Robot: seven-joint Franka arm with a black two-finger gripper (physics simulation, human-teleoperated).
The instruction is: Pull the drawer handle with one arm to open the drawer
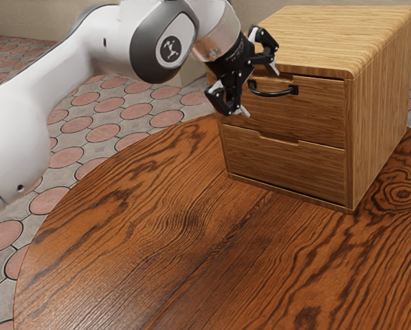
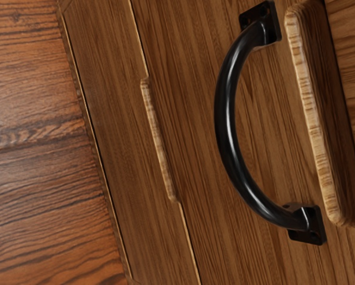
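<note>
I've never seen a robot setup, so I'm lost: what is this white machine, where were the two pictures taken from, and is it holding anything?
The white machine is a robot arm ending in a black two-finger gripper. One picture comes from a camera at its side; the close-up comes from a camera on its hand. Both are simulator renders. On the round wooden table stands a two-drawer cabinet. The gripper is open at the black handle of the top drawer, holding nothing.

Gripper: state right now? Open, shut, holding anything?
Gripper: open, fingers spread at the drawer handle, holding nothing.
</note>
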